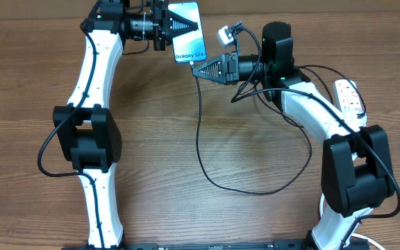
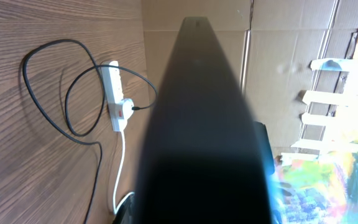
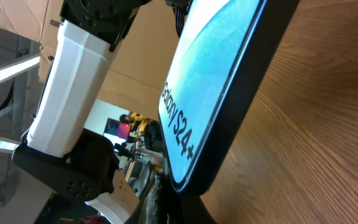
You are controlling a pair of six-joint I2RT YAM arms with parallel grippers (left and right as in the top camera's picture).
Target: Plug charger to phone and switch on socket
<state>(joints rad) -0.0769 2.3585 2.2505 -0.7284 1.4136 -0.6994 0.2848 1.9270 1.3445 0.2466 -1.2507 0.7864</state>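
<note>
My left gripper (image 1: 174,26) is shut on the phone (image 1: 187,31) and holds it at the far edge of the table, its cyan "Galaxy S24+" screen showing. The phone's dark edge covers the middle of the left wrist view. My right gripper (image 1: 198,69) is shut on the plug end of the charger (image 1: 200,139), right at the phone's near short edge. The plug tip itself is hidden. In the right wrist view the phone (image 3: 207,81) stands just above the jaws (image 3: 194,208). The black cable loops back to the socket (image 1: 351,97).
The white power strip (image 2: 114,90) lies at the table's right side with its thick white cord (image 2: 120,168) and the looping black cable (image 2: 42,106). The right arm's elbow (image 1: 356,167) partly covers it from above. Cardboard walls (image 2: 291,56) stand behind the table.
</note>
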